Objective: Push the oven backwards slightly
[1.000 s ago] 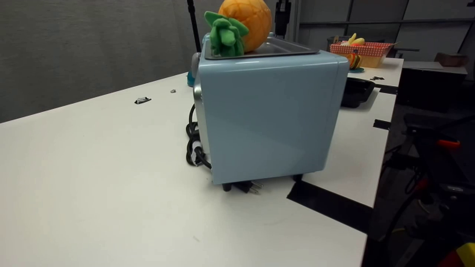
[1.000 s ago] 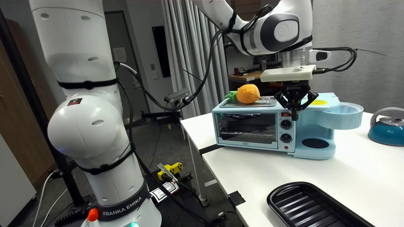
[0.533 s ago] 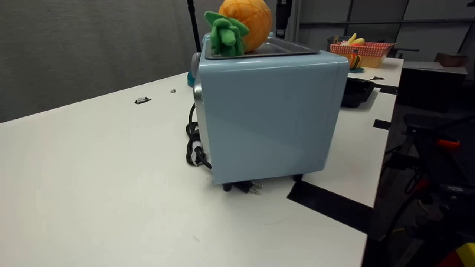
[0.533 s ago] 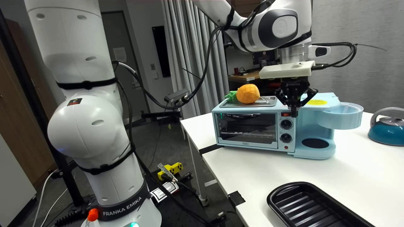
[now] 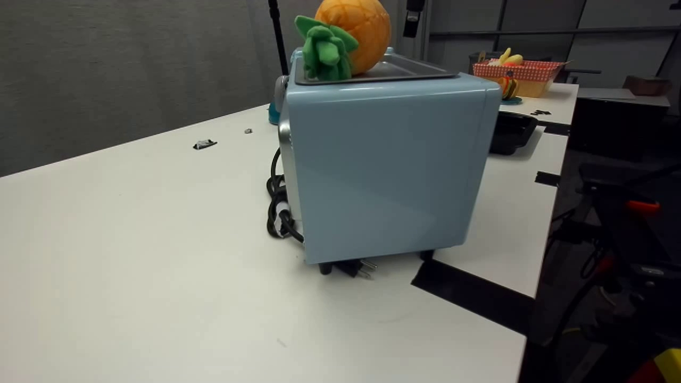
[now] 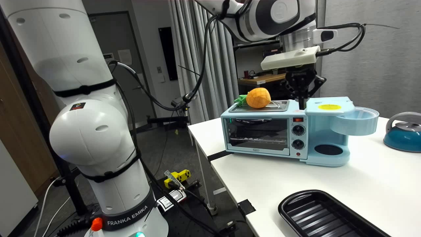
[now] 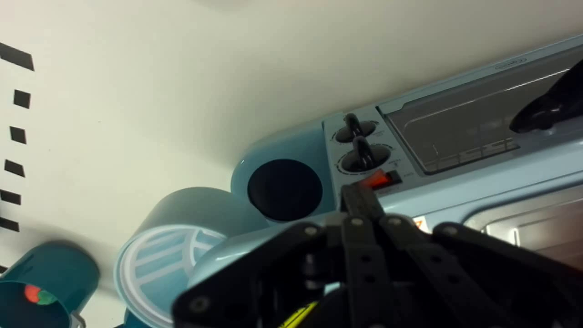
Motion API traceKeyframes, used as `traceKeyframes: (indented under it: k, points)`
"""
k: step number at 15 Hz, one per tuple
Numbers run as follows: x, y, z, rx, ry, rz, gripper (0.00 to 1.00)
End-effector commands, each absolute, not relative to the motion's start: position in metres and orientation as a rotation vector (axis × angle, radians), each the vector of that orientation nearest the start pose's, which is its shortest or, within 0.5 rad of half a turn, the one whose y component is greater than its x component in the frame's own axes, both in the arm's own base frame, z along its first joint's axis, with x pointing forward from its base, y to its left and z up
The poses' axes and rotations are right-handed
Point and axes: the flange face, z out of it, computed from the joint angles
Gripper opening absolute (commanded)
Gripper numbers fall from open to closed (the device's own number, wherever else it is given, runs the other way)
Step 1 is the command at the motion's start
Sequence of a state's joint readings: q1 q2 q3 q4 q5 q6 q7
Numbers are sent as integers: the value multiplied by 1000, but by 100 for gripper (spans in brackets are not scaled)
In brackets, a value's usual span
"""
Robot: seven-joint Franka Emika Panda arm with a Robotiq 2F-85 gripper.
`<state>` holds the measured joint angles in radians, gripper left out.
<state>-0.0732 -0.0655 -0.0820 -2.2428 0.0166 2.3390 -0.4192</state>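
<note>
While oven faces us, long axis crosswise

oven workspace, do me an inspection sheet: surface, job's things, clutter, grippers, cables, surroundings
Surface: white table, black tape and small scraps on it
Job's things: oven upright, glass door closed
Clutter: plush toy in the tray atop the oven; black pan and teal kettle on the table; checked basket farther along
Grippers: one gripper, shut, near the oven's top; nothing seen held
Cables: black cord bunched behind the oven, plug loose by its underside; arm cables looping in the air
Surroundings: grey curtain and room door in the background of an exterior view
</note>
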Motion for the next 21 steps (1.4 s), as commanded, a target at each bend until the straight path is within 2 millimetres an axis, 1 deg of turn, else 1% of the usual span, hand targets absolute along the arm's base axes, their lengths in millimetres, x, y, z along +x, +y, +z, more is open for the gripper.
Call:
traceKeyframes:
  k: [1, 5, 10, 11, 13, 14, 15, 18, 20, 21]
  points:
    - [498, -81, 425, -3115, -413, -312, 0]
    - [484, -81, 432, -3113, -408, -334, 0]
    - [473, -80, 439, -3115, -403, -352, 1]
    - [471, -80, 440, -3114, -402, -355, 8]
    - [467, -80, 441, -3113, -399, -361, 31]
    - [465, -80, 442, -3112, -398, -363, 38]
    - [463, -81, 443, -3114, -392, -370, 48]
    - [458, -82, 444, -3113, -390, -374, 70]
    - [454, -85, 447, -3111, -386, -380, 84]
    - [453, -85, 448, -3111, -384, -384, 92]
